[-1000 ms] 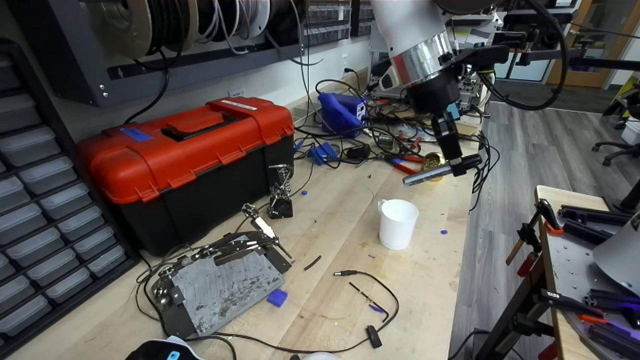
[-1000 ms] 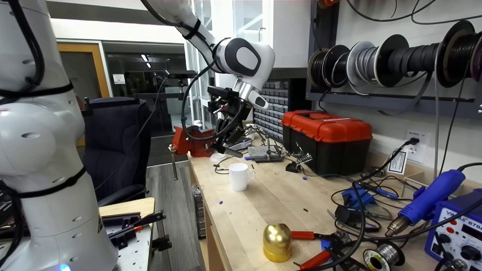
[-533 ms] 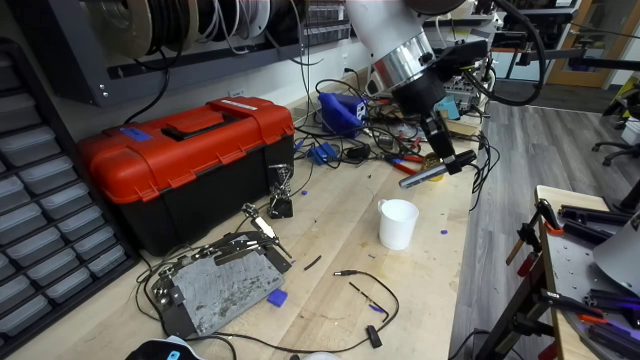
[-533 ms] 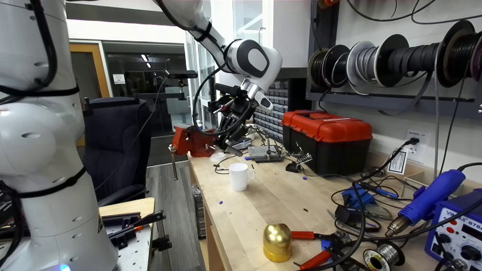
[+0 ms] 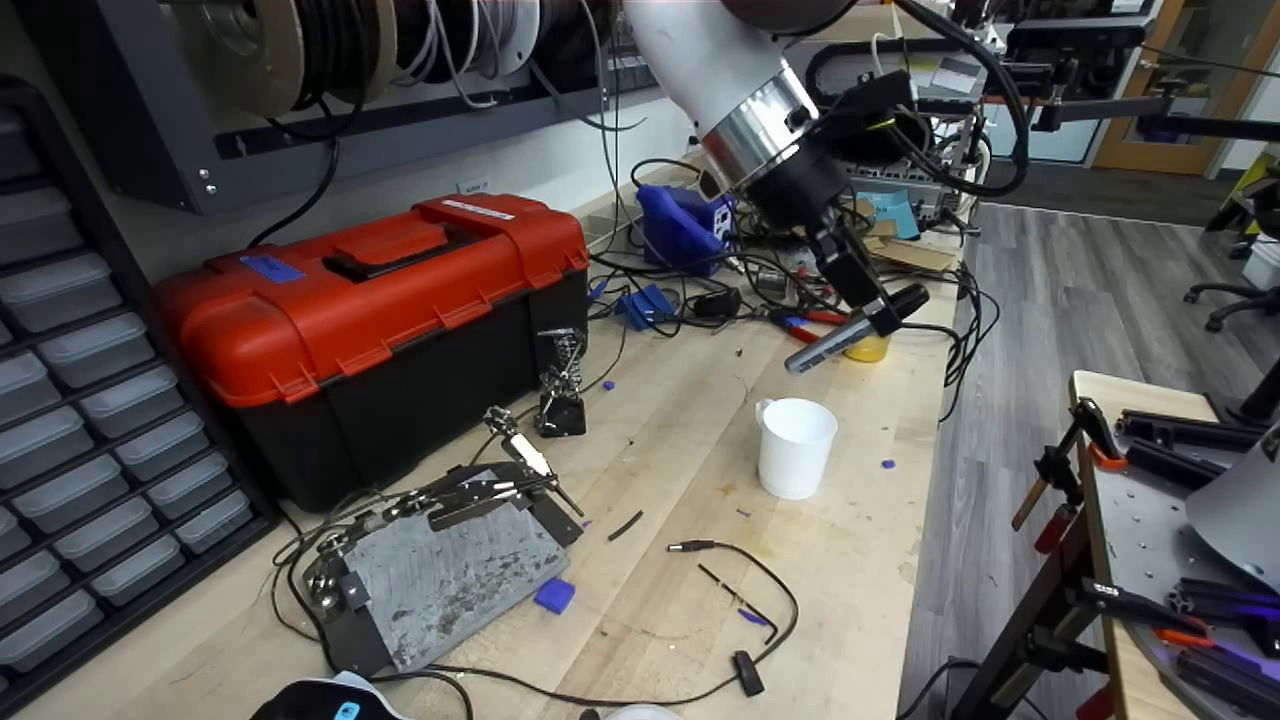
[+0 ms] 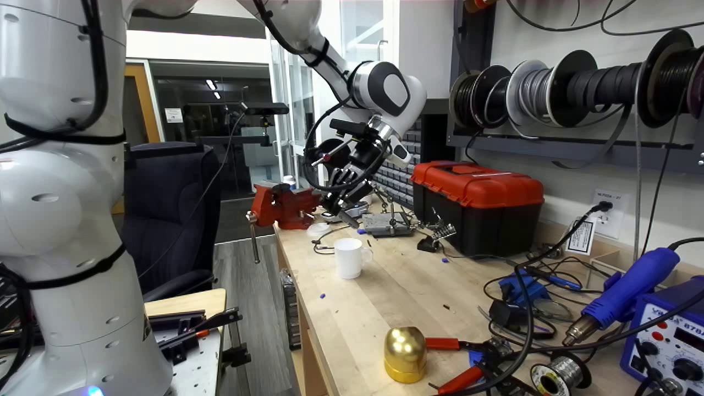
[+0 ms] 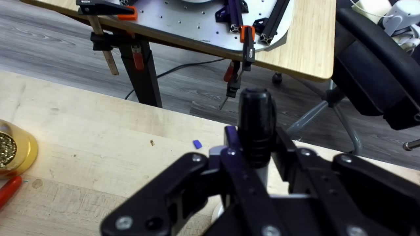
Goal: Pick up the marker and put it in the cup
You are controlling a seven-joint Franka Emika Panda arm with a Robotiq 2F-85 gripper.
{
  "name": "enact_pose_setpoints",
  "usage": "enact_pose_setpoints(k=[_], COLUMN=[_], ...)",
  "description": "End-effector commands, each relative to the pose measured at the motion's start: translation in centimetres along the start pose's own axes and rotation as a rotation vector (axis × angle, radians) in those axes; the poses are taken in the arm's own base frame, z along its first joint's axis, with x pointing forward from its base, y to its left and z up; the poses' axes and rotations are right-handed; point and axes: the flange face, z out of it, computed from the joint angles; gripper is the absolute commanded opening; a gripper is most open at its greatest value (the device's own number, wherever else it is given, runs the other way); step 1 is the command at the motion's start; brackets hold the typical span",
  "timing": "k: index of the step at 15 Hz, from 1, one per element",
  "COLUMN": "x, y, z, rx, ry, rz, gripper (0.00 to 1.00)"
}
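Observation:
The marker, with a grey body and a black cap, shows in an exterior view (image 5: 830, 344). It is held aslant, grey end lower. My gripper (image 5: 882, 316) is shut on it near the cap. In the wrist view the black cap of the marker (image 7: 257, 114) stands between the fingers of the gripper (image 7: 254, 132). The white cup (image 5: 795, 452) stands upright on the table, with a small handle, below the marker's grey end and apart from it. It also shows in an exterior view (image 6: 348, 259). In the wrist view only a bit of the cup's rim (image 7: 216, 211) shows; the gripper hides the rest.
A red and black toolbox (image 5: 400, 330) stands along the wall. A helping-hands stand (image 5: 460, 560) and a cable (image 5: 790, 590) lie on the table. A gold tip-cleaner pot (image 6: 405, 355), pliers (image 6: 462, 379) and tangled cables are at the far end. A red vise (image 6: 286, 206) sits at the other end.
In an exterior view my arm has swung left, and the gripper has shifted left and slightly up with the marker. The marker's grey end is a little further left. The cup has not moved.

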Motion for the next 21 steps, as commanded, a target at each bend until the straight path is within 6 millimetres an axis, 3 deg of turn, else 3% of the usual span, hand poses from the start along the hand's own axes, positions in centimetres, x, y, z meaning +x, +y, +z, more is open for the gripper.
enact_pose_setpoints(k=[1, 11, 21], x=[1.8, 5.3, 6.4], y=[0.0, -0.6, -0.9], z=[-0.7, 0.3, 0.6], rx=[-0.018, -0.036, -0.005], ry=[-0.076, -0.226, -0.266], rz=[0.028, 0.063, 0.088], gripper=[0.07, 0.07, 0.07])
